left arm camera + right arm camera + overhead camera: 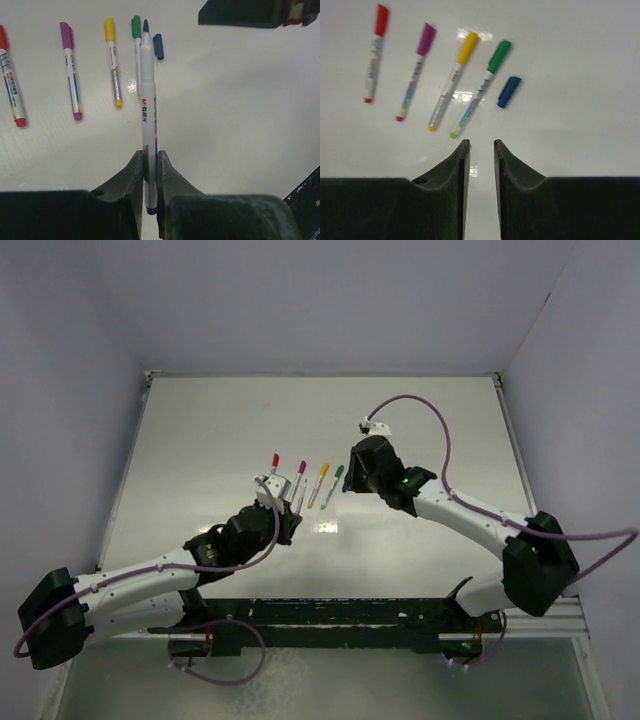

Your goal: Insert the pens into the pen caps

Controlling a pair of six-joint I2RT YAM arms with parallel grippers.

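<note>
Worktop (200,440): white, smooth, glossy, glare patches. Blue pen (148,100): smooth pale plastic barrel, printed, slight sheen; capped pens (452,82) alike. Blue cap (508,91): smooth semi-gloss plastic. Right pincer (481,145): matt black, faintly grainy moulded surface. Cable (446,450): dull purple sheath.

The only readable mark is on the blue pen (148,130): a red "M&G" printed lengthwise on its white barrel. Two dark Chinese characters follow it, too soft to make out with certainty. The red pen (12,85), purple pen (71,75) and yellow pen (114,67) carry fine print along their barrels, too small to read. In the right wrist view all barrel print is blurred.
</note>
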